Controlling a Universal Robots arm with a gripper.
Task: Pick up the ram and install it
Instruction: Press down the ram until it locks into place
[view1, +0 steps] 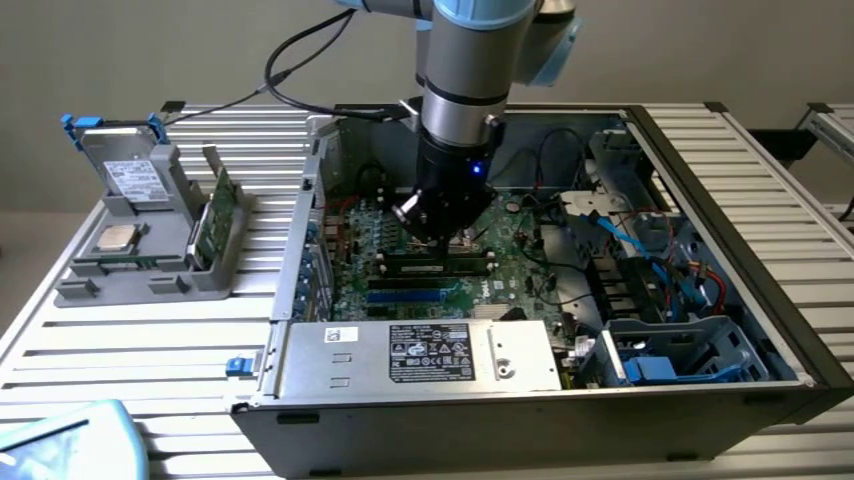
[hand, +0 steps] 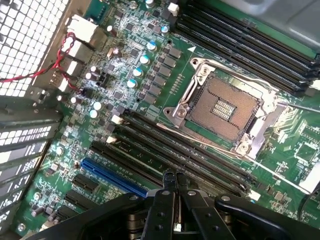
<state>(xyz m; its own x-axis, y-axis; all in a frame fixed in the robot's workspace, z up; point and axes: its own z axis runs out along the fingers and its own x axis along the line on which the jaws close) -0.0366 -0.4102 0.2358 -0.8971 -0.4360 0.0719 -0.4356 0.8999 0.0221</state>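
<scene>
My gripper (view1: 430, 236) hangs inside the open computer case (view1: 747, 200), low over the motherboard (view1: 514, 235). In the wrist view the gripper (hand: 174, 176) is shut, finger against finger, with nothing between them. Its tips sit over the row of long black memory slots (hand: 165, 150) beside the empty CPU socket (hand: 225, 107). In the exterior view a long narrow stick, the ram (view1: 430, 266), lies along a slot just below the fingertips, with latches at both ends. Whether the tips touch it I cannot tell.
A grey holder (view1: 147, 270) on the exterior view's left carries a broad green card (view1: 214, 215), a square silver CPU (view1: 118, 238) and a drive (view1: 134, 175). The silver power supply (view1: 414, 352) stands at the case front. Blue and red cables (view1: 654, 255) crowd the exterior view's right.
</scene>
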